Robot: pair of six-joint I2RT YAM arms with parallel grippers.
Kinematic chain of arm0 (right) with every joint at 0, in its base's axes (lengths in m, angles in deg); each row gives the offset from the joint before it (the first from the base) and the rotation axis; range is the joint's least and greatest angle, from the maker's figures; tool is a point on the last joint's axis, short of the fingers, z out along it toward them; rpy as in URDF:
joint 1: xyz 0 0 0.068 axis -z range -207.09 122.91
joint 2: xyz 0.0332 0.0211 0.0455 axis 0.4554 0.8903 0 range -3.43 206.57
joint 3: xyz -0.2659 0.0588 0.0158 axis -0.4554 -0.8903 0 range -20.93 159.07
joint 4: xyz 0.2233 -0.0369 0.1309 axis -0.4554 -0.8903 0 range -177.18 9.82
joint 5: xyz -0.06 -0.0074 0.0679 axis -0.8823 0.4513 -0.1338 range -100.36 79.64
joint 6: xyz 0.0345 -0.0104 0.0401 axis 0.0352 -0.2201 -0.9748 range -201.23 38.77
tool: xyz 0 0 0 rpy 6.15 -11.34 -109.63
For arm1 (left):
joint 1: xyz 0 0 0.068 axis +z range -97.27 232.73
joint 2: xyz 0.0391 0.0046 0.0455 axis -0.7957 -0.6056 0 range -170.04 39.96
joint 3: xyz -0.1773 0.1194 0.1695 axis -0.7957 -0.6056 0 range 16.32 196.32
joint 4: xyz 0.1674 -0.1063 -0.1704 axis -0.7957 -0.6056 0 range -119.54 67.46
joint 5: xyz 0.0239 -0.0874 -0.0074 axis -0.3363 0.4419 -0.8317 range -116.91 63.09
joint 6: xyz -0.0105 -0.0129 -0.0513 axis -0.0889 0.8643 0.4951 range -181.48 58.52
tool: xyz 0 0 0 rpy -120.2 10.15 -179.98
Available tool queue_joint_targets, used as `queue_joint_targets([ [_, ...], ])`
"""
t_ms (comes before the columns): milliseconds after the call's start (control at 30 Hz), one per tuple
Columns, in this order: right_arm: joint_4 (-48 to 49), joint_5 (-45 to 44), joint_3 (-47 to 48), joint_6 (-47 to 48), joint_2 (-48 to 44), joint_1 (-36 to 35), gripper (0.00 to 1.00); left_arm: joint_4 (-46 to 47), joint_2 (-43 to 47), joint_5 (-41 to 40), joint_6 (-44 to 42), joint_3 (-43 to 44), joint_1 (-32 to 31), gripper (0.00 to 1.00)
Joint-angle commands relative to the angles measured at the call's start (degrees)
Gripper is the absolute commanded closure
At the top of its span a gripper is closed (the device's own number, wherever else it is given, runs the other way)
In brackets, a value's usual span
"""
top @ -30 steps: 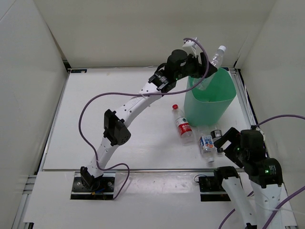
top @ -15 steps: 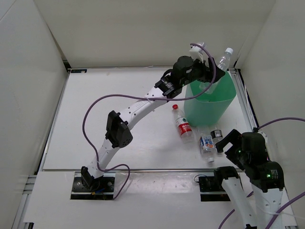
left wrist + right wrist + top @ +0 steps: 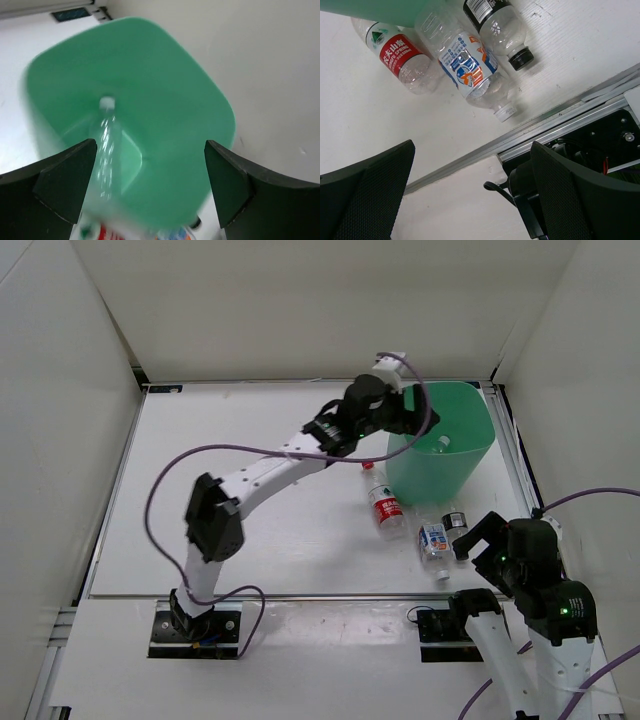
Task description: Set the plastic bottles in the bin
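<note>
Far right corner: mint-green plastic bin holds the clear white-capped bottle; left gripper above, jaws apart, empty. By the near edge, right gripper, also spread, is what I judge nearer the blue-white labelled clear bottle, lying flat, cap toward it.

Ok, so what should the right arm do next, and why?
Probably lower the right gripper onto the blue-white labelled bottle. Its fingers are open, and that bottle lies on the table between the red-labelled bottle and the black-capped bottle. The white-capped bottle is inside the bin, under the open left gripper.
</note>
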Motion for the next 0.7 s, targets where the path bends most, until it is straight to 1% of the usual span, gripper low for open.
queue_joint_targets([
  [0, 0.0, -0.6, 1.8, -0.2, -0.5, -0.4, 0.0, 0.7, 20.5, -4.0, 6.0, -13.4, 5.8, 0.0],
  [33, 0.0, 0.1, 1.8, -0.2, -1.1, -0.4, 0.0, 0.7, 23.8, -3.4, 8.1, -17.9, 7.3, 0.0],
  [67, 0.0, 0.1, 1.3, -0.2, -1.1, -0.4, 0.0, 0.7, 29.3, -1.3, 10.3, -26.2, 9.0, 0.0],
  [100, 0.0, 0.7, 1.3, -0.2, -1.7, -0.4, 0.0, 0.7, 31.7, -0.5, 14.5, -30.1, 10.4, 0.0],
  [133, 0.0, 1.4, 1.3, -0.2, -1.7, -0.4, 0.0, 0.7, 33.8, 0.2, 16.1, -33.8, 12.8, 0.0],
  [167, 0.0, 1.4, 1.3, -0.2, -2.2, -0.4, 0.0, 0.7, 36.5, 2.5, 17.3, -40.0, 13.9, 0.0],
  [233, 0.0, 2.1, 0.7, -0.2, -2.2, -0.4, 0.0, 0.7, 36.5, 8.4, 19.2, -43.7, 17.2, 0.0],
  [267, 0.0, 2.8, 0.7, -0.2, -2.2, -0.4, 0.0, 0.7, 34.1, 16.8, 19.9, -44.6, 18.1, 0.0],
  [367, 0.0, 3.8, 0.2, 0.4, -2.2, -0.4, 0.0, 0.7, 27.4, 28.9, 22.9, -44.0, 19.3, 0.0],
  [400, 0.0, 3.8, -0.4, 0.4, -2.2, -0.4, 0.0, 0.7, 22.7, 34.0, 22.9, -42.4, 19.3, 0.0],
  [467, 0.0, 3.8, -0.4, 0.4, -2.2, -0.4, 0.0, 0.7, 19.4, 35.9, 22.9, -41.1, 17.6, 0.0],
  [500, 0.0, 3.8, -0.9, 0.4, -2.2, -0.4, 0.0, 0.7, 16.6, 36.5, 22.9, -41.1, 17.6, 0.0],
  [600, 0.5, 4.3, -0.9, 0.4, -2.2, -0.4, 0.0, 0.7, 12.0, 38.9, 24.7, -41.1, 17.6, 0.0],
  [667, 0.5, 4.3, -0.9, 0.4, -2.2, -0.4, 0.0, 0.7, 10.9, 38.9, 24.7, -41.1, 17.0, 0.0],
])
